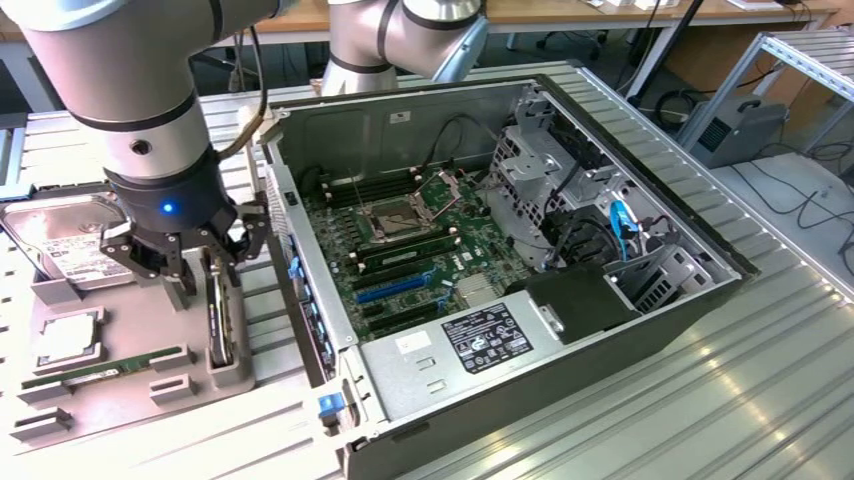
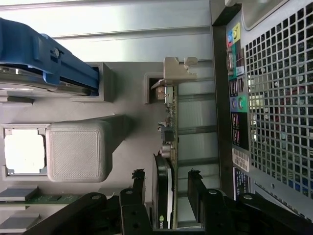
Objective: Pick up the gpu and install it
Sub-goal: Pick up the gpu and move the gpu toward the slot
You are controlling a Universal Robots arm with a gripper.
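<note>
My claw (image 2: 167,172) hangs spread apart astride the gpu (image 2: 162,193), stood on edge in its grey holder (image 2: 132,98), presumably to leave both faces grippable

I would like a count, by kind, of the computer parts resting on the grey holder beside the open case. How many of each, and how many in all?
Silver hard drive with white label: 1
Square silver processor chip: 1
Narrow green memory stick: 1
Thin black gpu card standing on edge: 1
Total: 4

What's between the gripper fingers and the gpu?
Nothing. In the wrist view the open gripper straddles the gpu, bare gaps either side.
</note>
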